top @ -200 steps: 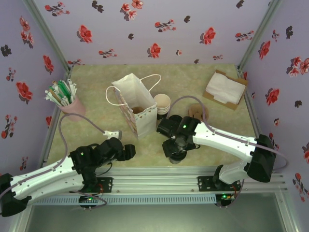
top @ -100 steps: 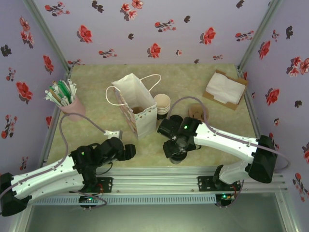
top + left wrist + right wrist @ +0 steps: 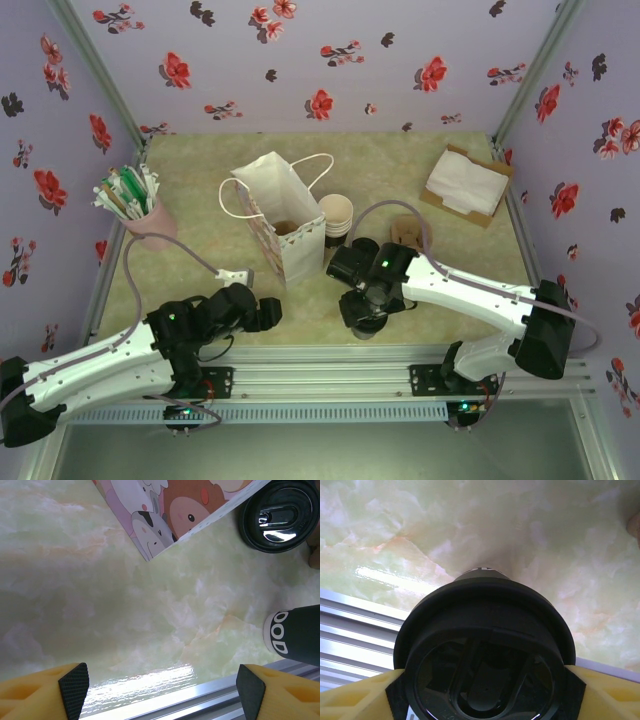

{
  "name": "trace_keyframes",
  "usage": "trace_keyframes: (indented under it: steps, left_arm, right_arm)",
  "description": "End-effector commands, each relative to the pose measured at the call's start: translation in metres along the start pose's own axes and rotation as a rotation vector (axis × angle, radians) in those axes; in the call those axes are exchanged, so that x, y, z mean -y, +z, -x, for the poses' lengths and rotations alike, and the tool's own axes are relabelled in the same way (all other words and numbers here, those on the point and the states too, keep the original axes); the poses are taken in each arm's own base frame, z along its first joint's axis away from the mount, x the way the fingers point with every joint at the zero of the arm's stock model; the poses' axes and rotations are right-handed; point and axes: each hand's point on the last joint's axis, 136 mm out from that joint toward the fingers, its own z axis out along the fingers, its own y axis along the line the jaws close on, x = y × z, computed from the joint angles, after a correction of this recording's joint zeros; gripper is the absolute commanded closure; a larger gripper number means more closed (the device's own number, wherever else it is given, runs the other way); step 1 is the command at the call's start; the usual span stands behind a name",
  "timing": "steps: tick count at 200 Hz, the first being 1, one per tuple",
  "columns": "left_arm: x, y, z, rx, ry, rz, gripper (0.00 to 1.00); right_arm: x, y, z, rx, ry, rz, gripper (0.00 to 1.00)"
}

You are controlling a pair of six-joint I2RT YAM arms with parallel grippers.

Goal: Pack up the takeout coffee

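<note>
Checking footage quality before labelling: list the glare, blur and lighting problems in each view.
Top external: even light on the tabletop, sharp, no glare. Left wrist: a bright glare band by the rail, white highlights on the black lid beside the bag. Right wrist: the takeout coffee looms close and slightly soft, with a glare streak on the tabletop left of it.

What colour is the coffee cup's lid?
The lid is glossy black; right wrist view shows it best.

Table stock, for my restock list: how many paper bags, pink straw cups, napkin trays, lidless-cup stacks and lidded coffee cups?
paper bag: 1
pink straw cup: 1
napkin tray: 1
lidless-cup stack: 1
lidded coffee cup: 1
Total: 5
</note>
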Motion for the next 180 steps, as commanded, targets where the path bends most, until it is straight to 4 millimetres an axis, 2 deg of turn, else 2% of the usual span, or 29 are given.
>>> trace_keyframes:
  steps: [1,49,96,113,141,180]
  left_arm:
    - [0.007,-0.006,0.012,0.036,0.011,-0.015,0.20]
    - [-0.014,-0.020,0.027,0.066,0.002,0.086,0.20]
    - [-0.045,-0.046,0.059,0.149,-0.059,0.200,0.20]
    - [-0.054,-0.059,0.074,0.193,-0.090,0.231,0.21]
    - [-0.063,-0.078,0.105,0.272,-0.141,0.278,0.28]
    - [-0.055,-0.085,0.168,0.308,-0.169,0.274,0.34]
  right_arm:
    - [0.008,0.003,-0.009,-0.020,0.007,-0.035,0.24]
    - [0.010,-0.006,-0.008,0.006,-0.006,-0.033,0.29]
    - [0.010,-0.020,-0.009,0.033,-0.024,-0.001,0.30]
    - [0.010,-0.026,-0.011,0.042,-0.031,0.012,0.31]
    - [0.012,-0.039,-0.013,0.060,-0.042,0.035,0.31]
    - [0.011,-0.070,-0.017,0.082,-0.083,0.084,0.32]
